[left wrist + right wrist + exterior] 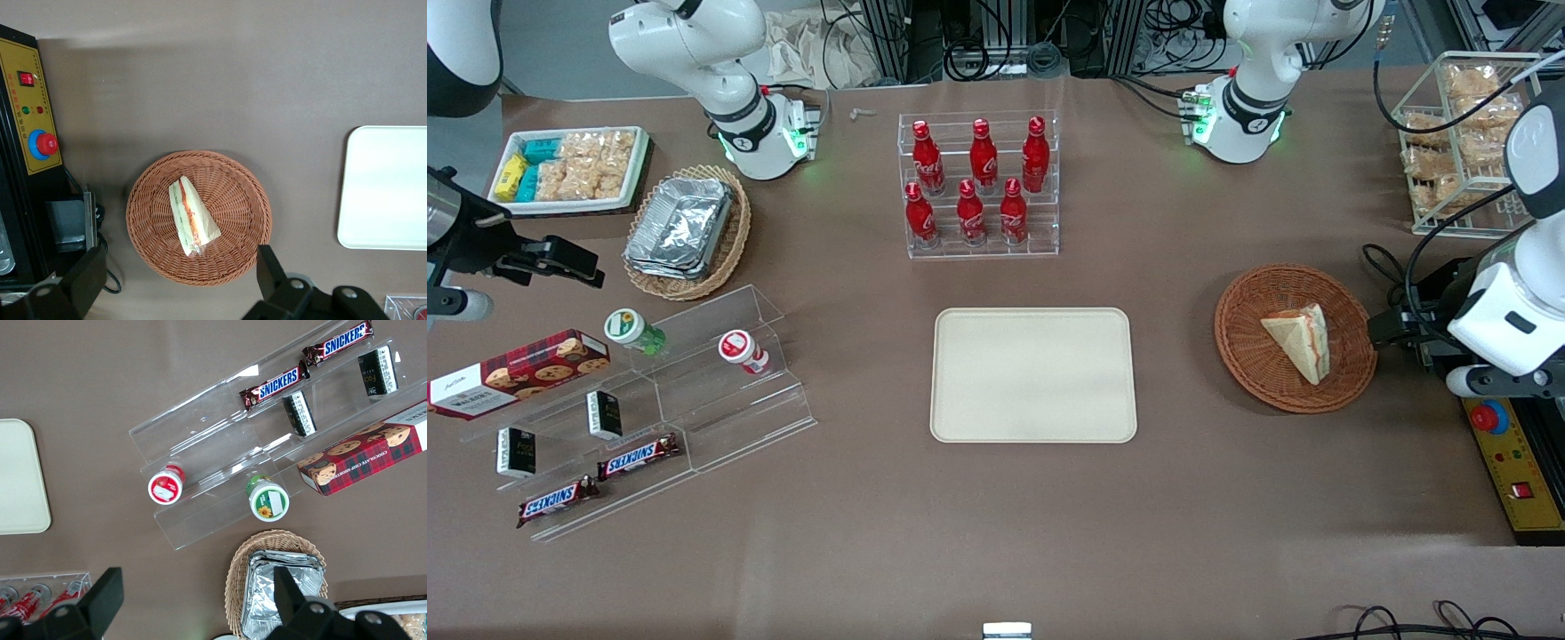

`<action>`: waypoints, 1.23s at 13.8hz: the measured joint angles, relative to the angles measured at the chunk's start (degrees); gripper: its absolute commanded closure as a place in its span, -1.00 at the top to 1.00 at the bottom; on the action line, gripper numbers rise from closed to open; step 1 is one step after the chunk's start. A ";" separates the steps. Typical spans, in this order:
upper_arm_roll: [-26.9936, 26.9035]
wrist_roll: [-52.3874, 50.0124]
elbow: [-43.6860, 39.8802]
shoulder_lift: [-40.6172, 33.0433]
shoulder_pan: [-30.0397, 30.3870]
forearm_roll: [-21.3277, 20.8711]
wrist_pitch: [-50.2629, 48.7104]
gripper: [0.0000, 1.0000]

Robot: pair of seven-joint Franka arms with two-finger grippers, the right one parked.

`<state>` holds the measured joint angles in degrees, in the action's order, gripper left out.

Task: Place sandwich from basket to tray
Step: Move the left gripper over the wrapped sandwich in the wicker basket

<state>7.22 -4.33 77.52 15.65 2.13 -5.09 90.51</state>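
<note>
A: Item one, the working gripper (180,283)?

B: Raised over the table at the working arm's end, looking straight down. Fingers (270,267) spread wide, nothing between them. It hangs just off the rim of the round wicker basket (1240,342), not yet centred over it.

A: Item two, the sandwich (1301,340)?

B: One triangular wedge, lying flat in the middle of that basket, touching only the weave. In the wrist view the sandwich (190,217) has its long axis roughly crosswise to the line between the two fingers, filling edge of red, orange and green facing up. The coming move, as I judge it, is a short shift to centre over the wedge, then a straight descent so the fingers close across its narrow width.

A: Destination?

B: Cream rectangular tray (1034,374), well apart from the basket toward the parked arm's end, bare brown table (1183,498) between them. Nothing lies on it.

A: Other containers, for the record?

B: Clear tiered rack of red cola bottles (978,182), six in two rows, farther from the front camera than the tray. Tan oval basket holding stacked foil containers (680,222). White tray of snack packets (569,164). Clear stepped shelf (694,391) with two Snickers bars (639,456), small dark boxes, two capped cups and a cookie box (516,372). Wire rack of bagged snacks (1463,133) at the working arm's end.
</note>
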 measured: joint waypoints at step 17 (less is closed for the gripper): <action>-0.13 -4.19 27.11 -11.94 0.28 -0.01 10.07 1.00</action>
<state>7.08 -8.52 104.62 3.71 2.41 -5.10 100.58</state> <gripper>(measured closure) 0.000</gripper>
